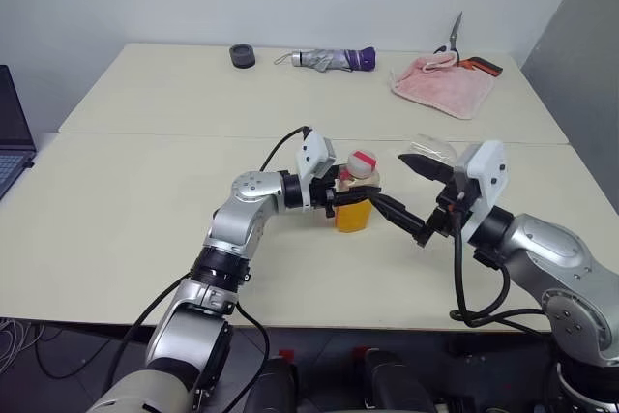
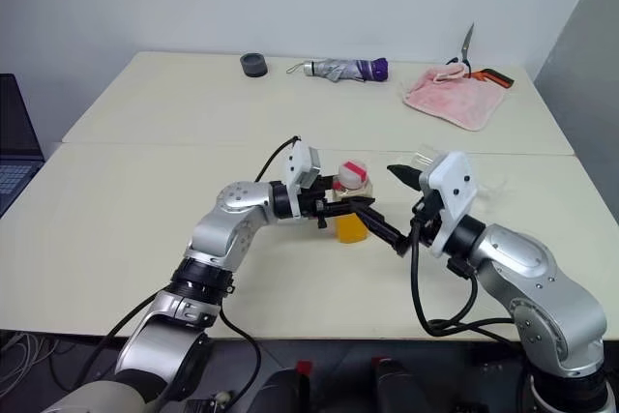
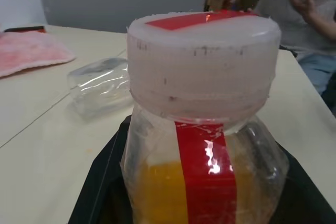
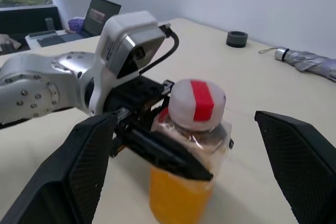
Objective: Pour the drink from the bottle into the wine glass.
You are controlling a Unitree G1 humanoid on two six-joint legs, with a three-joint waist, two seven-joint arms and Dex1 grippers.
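Observation:
My left gripper (image 1: 348,200) is shut on the bottle (image 1: 355,202), its black fingers (image 4: 163,153) clamping the body below the neck. The bottle stands upright with its pink-white cap (image 3: 202,66) on, and the orange drink (image 4: 176,198) fills the lower part. My right gripper (image 1: 389,179) is open just to the right, its wide jaws facing the bottle's cap and neck (image 4: 197,103). Behind that gripper is the clear wine glass (image 1: 431,149), which appears to lie on its side (image 3: 100,85) on the table.
At the table's far edge are a black roll (image 1: 242,55), a folded umbrella (image 1: 334,59), a pink cloth (image 1: 445,86) and scissors (image 1: 455,38). A laptop (image 1: 10,137) sits at the left. A person (image 3: 310,9) is beyond the table's right end.

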